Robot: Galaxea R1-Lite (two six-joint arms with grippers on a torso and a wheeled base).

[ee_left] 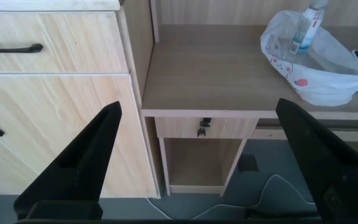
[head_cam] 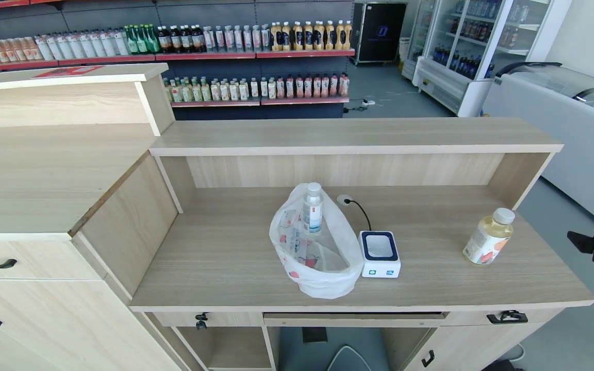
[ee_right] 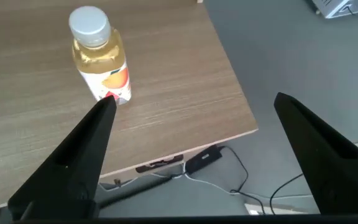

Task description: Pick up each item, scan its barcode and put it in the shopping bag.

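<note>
Juice bottle (head_cam: 488, 237) with the white cap stands upright on the right part of the counter (head_cam: 214, 263), well apart from the scanner (head_cam: 379, 252) and the white shopping bag (head_cam: 323, 283). One clear bottle (head_cam: 313, 208) stands in the bag. Your right jaws are wide open and empty, out past the counter's right edge, near the juice bottle. Your left jaws are wide open and empty too, high up by the cupboard (ee_left: 48, 124) left of the counter. The juice bottle looks nearly full, so it will likely feel a bit heavy. Its plastic looks smooth and may slip or squash a little. Grab it around the middle, on the label, not by the cap. It is tall, so a bump could tip it.
</note>
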